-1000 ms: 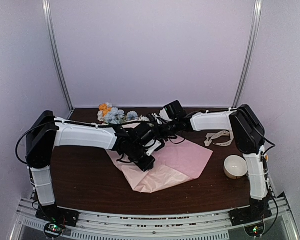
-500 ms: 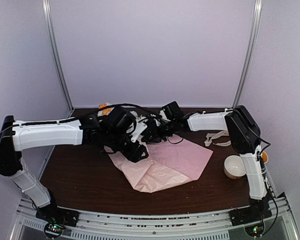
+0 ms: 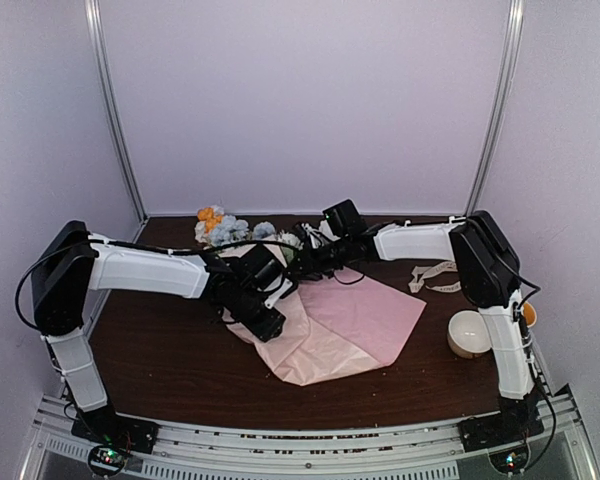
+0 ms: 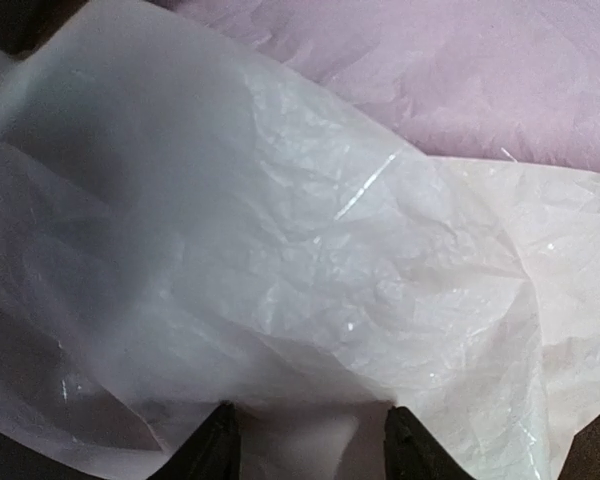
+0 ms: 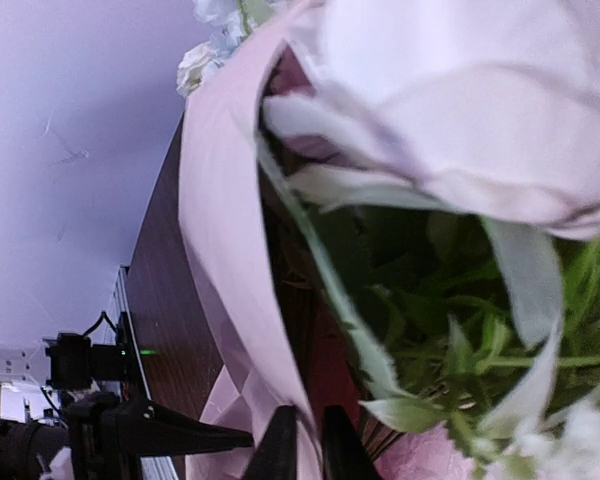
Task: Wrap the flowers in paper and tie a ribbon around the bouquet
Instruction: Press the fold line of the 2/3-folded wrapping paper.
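The flowers (image 3: pixel 225 228) lie at the back left, their stems running onto the pale pink paper (image 3: pixel 365 315) spread mid-table. My right gripper (image 3: pixel 298 266) reaches in from the right. In the right wrist view it (image 5: pixel 308 415) is slightly open around a raised edge of the paper (image 5: pixel 225 200), beside the flowers' (image 5: pixel 450 100) blooms and green leaves. My left gripper (image 3: pixel 268 322) hovers over the paper's left part. Seen from the left wrist, it (image 4: pixel 310 425) is open, a crinkled fold of paper (image 4: pixel 310 230) lying between and beyond its fingers. The cream ribbon (image 3: pixel 435 277) lies loose at the right.
A white round bowl (image 3: pixel 471 333) stands at the right near the right arm's base. Purple walls close in the table on three sides. Black cables hang along both arms above the paper.
The left arm swung out over the flowers and came back, ending slightly left of where it was, its jaws now wider apart. The right arm has hardly moved.
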